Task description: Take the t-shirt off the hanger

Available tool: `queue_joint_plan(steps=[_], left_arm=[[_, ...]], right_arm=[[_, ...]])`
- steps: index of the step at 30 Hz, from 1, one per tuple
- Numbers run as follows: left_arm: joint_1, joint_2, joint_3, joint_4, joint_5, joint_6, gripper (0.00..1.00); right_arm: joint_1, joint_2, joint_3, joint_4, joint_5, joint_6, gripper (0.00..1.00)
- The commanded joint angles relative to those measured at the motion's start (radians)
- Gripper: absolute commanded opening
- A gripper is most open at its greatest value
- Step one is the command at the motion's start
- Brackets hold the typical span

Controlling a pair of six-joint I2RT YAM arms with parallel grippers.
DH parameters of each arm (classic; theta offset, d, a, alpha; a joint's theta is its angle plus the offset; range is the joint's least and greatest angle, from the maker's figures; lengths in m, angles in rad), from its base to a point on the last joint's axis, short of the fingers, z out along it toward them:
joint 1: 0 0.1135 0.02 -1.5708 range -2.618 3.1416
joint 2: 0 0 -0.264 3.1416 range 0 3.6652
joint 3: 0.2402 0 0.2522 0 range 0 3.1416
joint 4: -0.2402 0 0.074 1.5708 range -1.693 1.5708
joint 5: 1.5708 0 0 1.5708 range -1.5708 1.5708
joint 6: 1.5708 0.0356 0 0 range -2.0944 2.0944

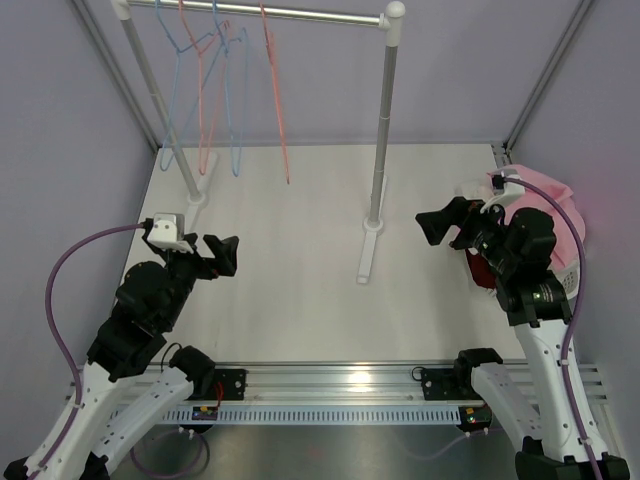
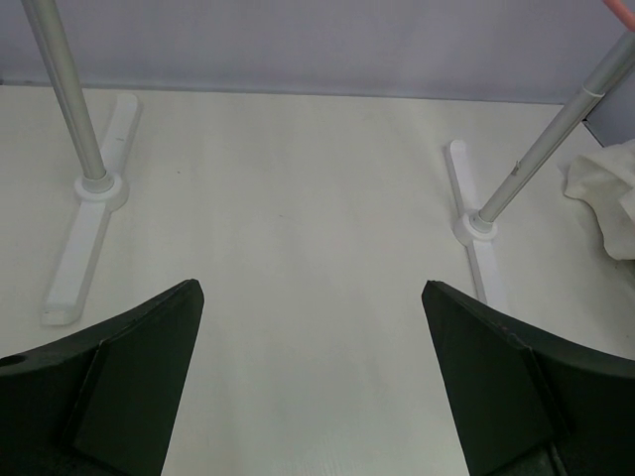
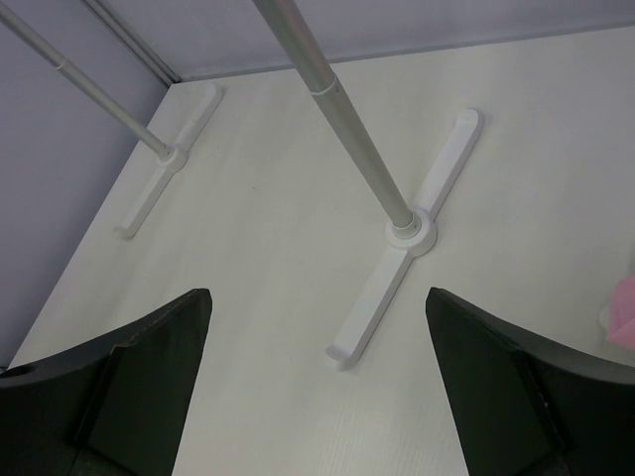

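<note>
Right up close in the left wrist view, the two black fingers (image 2: 129, 377) of the left gripper (image 2: 310, 288), spread wide apart, with nothing between them but bare table. Same for the right gripper (image 3: 317, 293) in its own view: black fingers (image 3: 139, 387) wide apart, holding nothing. Both held up above the flat white table (image 1: 290, 260), not touching it, left one on the left side, right one on the right side, tips turned in toward the middle. Past the fingers, the clothes rack: two shiny grey metal poles (image 1: 383, 130), each standing in a long white plastic foot (image 1: 368, 245), and a grey metal bar (image 1: 270, 11) across the top. On the left half of that bar, thin wire hangers (image 1: 276, 100), some blue and some pink-red, hanging straight down. The white t-shirt (image 2: 607, 193) off the hangers, in a crumpled heap low down on the right, past the right pole's foot, only its edge seen at the side of the left wrist view. In the top view, hidden behind the right arm. There too, a white plastic basket (image 1: 562, 210) with pink cloth in it at the right edge of the table, just behind the right gripper. Shirt inside the basket or beside it: hard to tell.
</note>
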Motion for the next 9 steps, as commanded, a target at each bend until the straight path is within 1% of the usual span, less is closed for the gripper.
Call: queue_joint_plan(steps=[1, 9], left_arm=[[0.000, 0.003, 0.004, 0.024, -0.023, -0.005, 0.99], [0.000, 0.014, 0.007, 0.024, -0.029, -0.004, 0.99]], right_arm=[[0.015, -0.010, 0.033, -0.024, -0.018, -0.015, 0.99], [0.013, -0.010, 0.036, -0.012, -0.016, -0.012, 1.00]])
